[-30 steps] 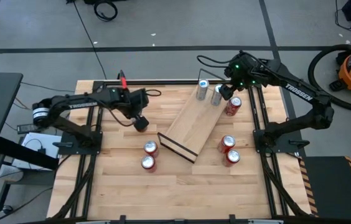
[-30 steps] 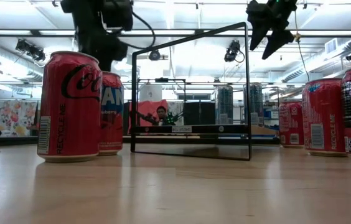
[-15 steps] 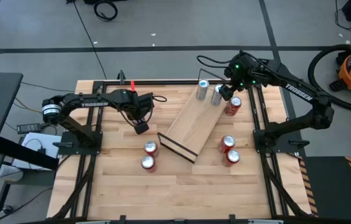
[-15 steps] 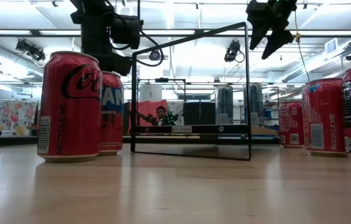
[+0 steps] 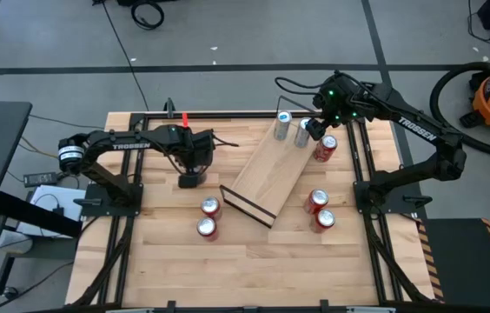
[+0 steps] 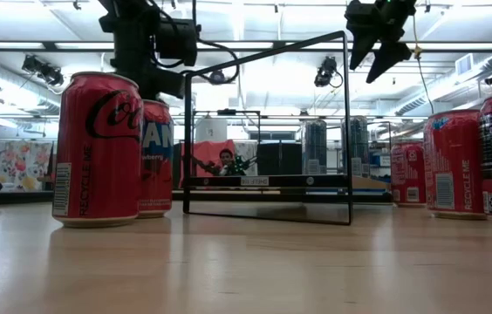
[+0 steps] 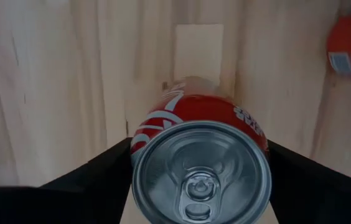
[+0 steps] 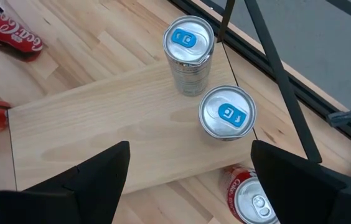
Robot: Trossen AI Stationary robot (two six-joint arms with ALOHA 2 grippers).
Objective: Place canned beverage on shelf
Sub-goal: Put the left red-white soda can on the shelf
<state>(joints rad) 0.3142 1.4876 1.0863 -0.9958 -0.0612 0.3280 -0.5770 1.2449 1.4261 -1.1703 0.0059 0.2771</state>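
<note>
Left gripper [image 5: 190,179] hangs over a red drink can on the wooden tabletop [image 5: 167,261], just short of the two others on the left. In its wrist view this red aluminium can [image 7: 200,155] stands upright and centred between the dark fingers [image 7: 94,177]. They are spread to either side of it, apparently lined up for a grasp. The high view shows the gripper right at this can, with its fingers around it. The long light-wood shelf with black wire frame [image 5: 271,169] lies diagonally at mid-table. Two silver cans [image 5: 293,129] stand upright at its far end. Right gripper [image 8: 189,149] hovers over them, fingers apart and empty, probably parked clear of the work. Three more red cans [image 5: 320,210] stand on the tabletop beside the shelf, not yet shelved.
</note>
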